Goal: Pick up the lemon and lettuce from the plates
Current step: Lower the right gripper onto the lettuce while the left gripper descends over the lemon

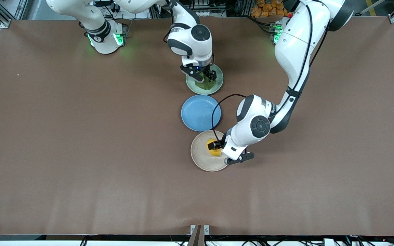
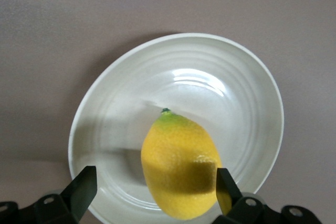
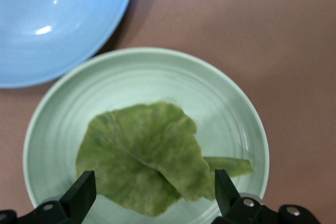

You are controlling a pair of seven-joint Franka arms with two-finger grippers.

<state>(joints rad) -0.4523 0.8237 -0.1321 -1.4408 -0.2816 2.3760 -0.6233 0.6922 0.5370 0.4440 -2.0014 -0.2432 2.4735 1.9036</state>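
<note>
Left claw spread over lemon on beige plate; right claw spread over lettuce on green plate

Lemon: one, oval, bright yellow, with a small green tip; it lay on the plate, off-centre. Plate: one, round, shallow, pale, ringed inside, glossy at its middle; it rested on the table, a plain brown surface. Left gripper: it stood low over the plate, dark fingers spread wide, one at either side of the lemon.
</note>
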